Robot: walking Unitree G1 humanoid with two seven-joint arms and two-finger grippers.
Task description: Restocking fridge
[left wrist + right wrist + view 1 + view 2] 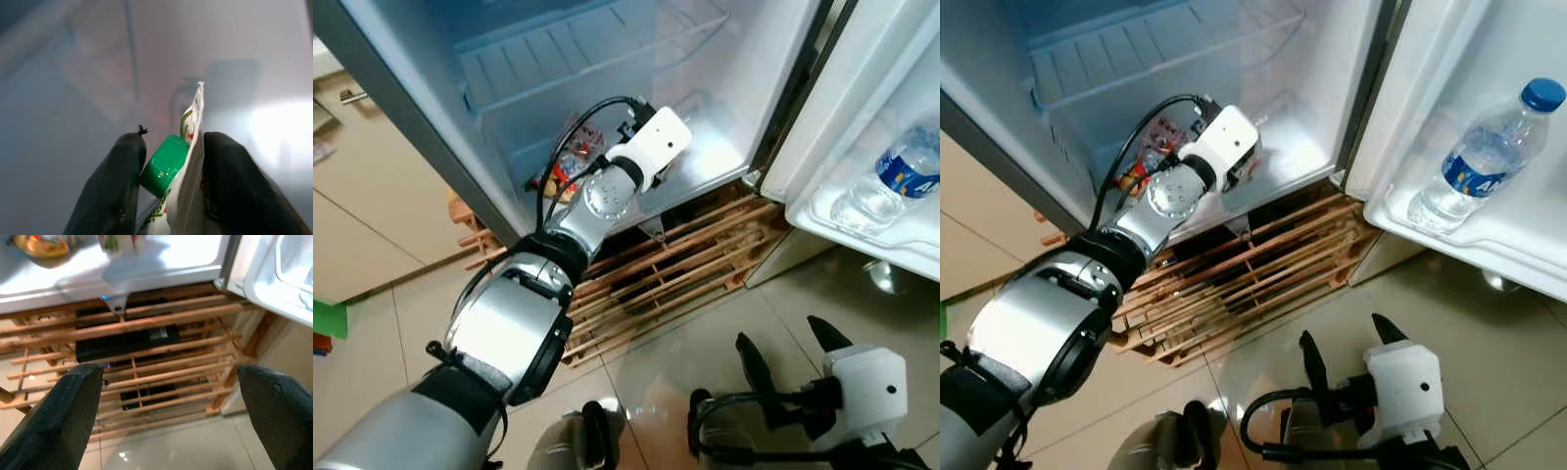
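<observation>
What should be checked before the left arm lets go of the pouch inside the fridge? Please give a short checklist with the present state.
1. Grip: the left gripper is shut on the pouch with the green cap: ok.
2. Left gripper inside the fridge, over its bottom floor: ok.
3. Pouch resting on the floor: cannot tell.
4. Landing spot free: another snack packet lies close beside the wrist; cannot tell.
5. Door open, water bottle upright in the door shelf: ok.
6. Right gripper open, low in front of the wooden pallet, out of the way: ok.
</observation>
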